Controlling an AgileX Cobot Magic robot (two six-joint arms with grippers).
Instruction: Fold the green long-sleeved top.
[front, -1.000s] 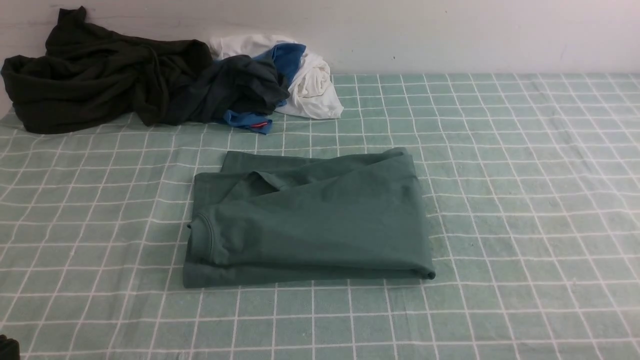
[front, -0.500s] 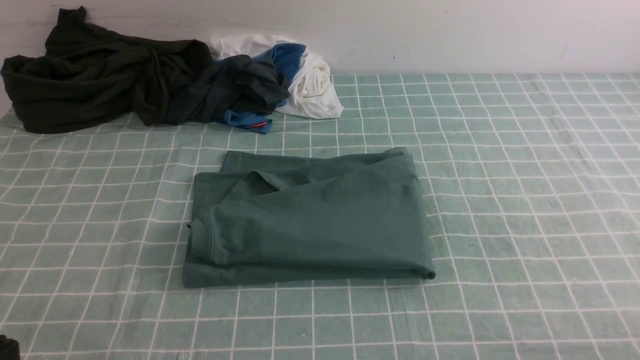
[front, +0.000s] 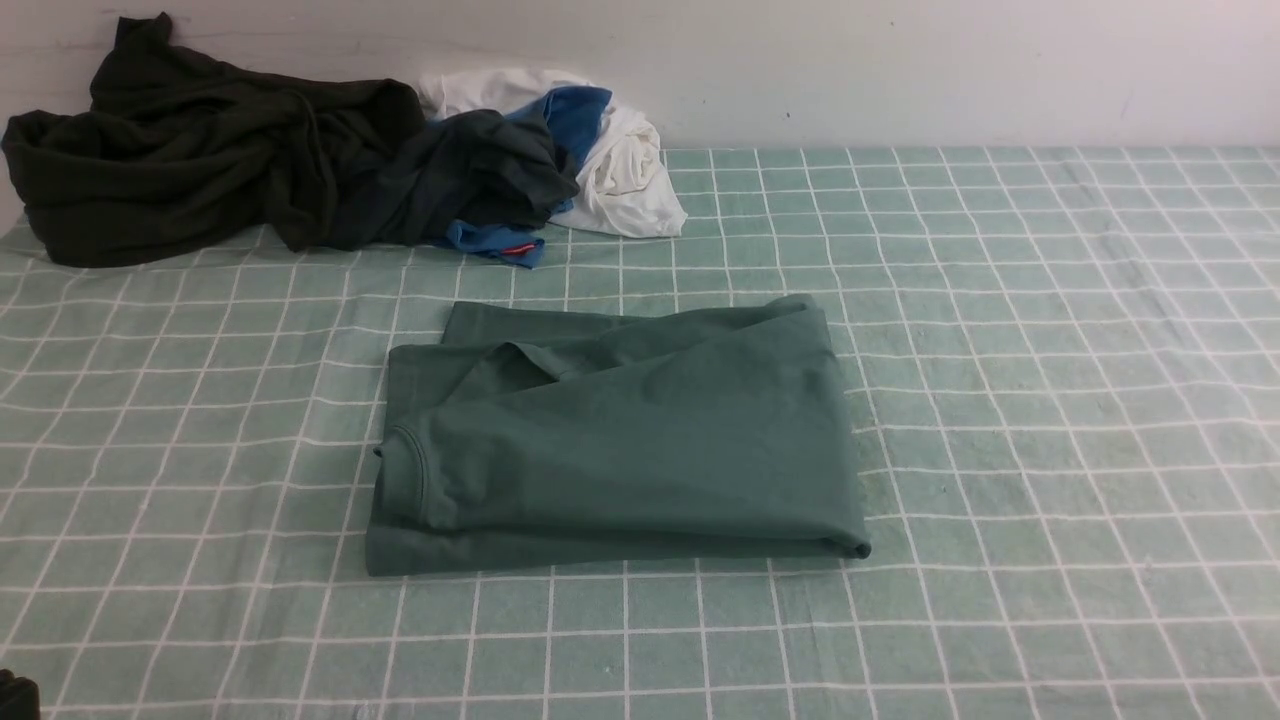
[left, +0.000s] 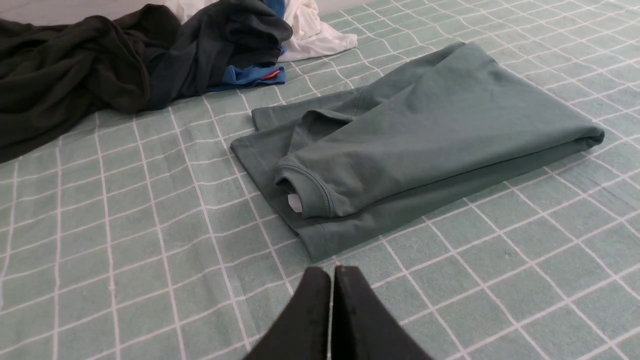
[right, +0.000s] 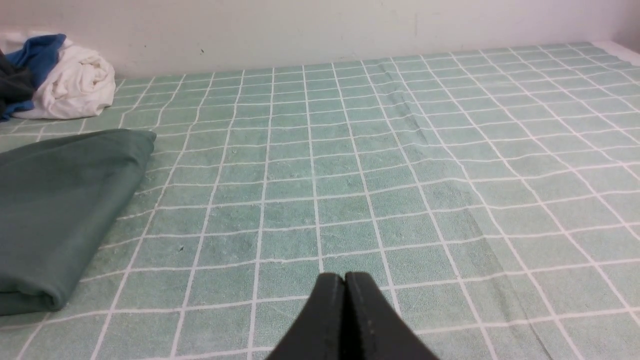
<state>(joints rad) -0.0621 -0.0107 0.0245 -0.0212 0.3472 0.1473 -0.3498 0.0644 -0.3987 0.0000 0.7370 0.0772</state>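
Note:
The green long-sleeved top (front: 620, 440) lies folded into a compact rectangle in the middle of the checked cloth, its ribbed neck at the left end. It also shows in the left wrist view (left: 410, 135) and partly in the right wrist view (right: 60, 210). My left gripper (left: 332, 270) hovers shut and empty over the cloth, short of the top's near left corner. Off to the top's right, my right gripper (right: 344, 276) is likewise shut and empty above bare cloth. Neither gripper touches the top.
A pale green checked cloth (front: 1050, 400) covers the table. At the back left lie a very dark garment (front: 190, 150), a dark grey-and-blue garment (front: 480, 180) and a white one (front: 630, 165), against the wall (front: 900, 70).

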